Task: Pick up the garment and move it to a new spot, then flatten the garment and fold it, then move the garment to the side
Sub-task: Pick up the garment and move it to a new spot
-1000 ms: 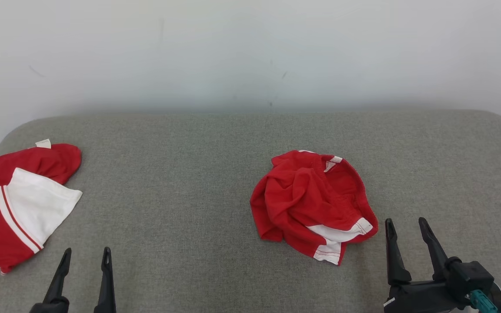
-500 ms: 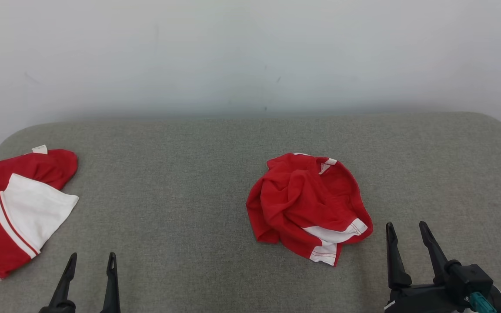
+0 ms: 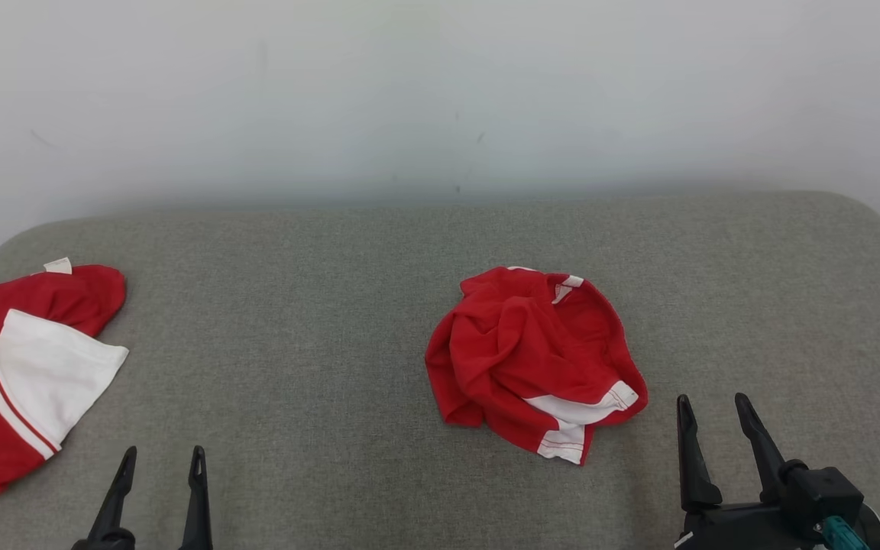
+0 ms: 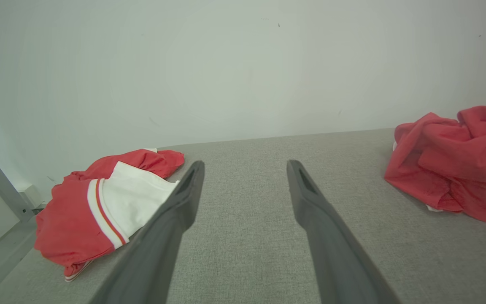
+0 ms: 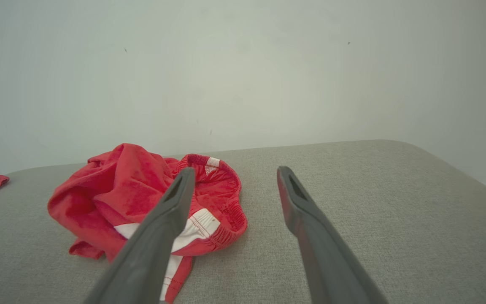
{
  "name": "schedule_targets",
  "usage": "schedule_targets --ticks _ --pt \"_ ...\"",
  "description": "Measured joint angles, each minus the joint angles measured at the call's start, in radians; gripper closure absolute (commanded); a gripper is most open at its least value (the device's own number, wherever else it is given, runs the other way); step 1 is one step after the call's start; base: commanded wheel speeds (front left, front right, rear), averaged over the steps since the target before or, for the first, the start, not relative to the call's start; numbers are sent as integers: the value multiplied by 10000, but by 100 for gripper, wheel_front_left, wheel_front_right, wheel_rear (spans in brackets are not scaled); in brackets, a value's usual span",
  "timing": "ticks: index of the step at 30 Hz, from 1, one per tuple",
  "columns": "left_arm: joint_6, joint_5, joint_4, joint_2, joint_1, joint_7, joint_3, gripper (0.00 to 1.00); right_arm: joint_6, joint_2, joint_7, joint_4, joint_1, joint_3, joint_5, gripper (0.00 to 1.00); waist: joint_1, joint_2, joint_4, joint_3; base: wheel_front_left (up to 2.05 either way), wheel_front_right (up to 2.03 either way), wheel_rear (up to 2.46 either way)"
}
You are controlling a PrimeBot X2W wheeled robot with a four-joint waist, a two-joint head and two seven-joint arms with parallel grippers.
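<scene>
A crumpled red garment (image 3: pixel 532 359) lies in a rounded heap on the desk (image 3: pixel 302 305), a little right of centre. Its cloth looks soft and thin, bunched into deep folds. A ribbed, gathered band curves along its right side. A white panel with red stitching shows at its near-right corner. The heap is too bunched to show a clear long axis. That white-trimmed corner points toward the near edge.

The desk has a grey woven cover with a fine, even texture and rounded far corners. A plain pale wall (image 3: pixel 440 92) with a few small dark marks rises behind it.

A second red garment (image 3: pixel 20 374) with a broad white panel and thin stripes lies fairly flat at the desk's far left edge, well apart from the heap.

The left hand (image 3: pixel 163 452) hovers above the near edge between the two garments, its dark tapered fingers spread and grasping nothing. The right hand (image 3: pixel 712 399) hovers just near-right of the heap, also spread and empty, without touching the cloth. Bare grey cover lies between it and the cloth.
</scene>
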Motion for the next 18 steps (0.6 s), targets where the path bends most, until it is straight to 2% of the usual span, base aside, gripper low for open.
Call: schedule_targets --ticks 18 --pt "-336 127 190 -190 -30 0 180 0 0 0 0 52 8 31 -56 0 0 0 26 22 0 0 0"
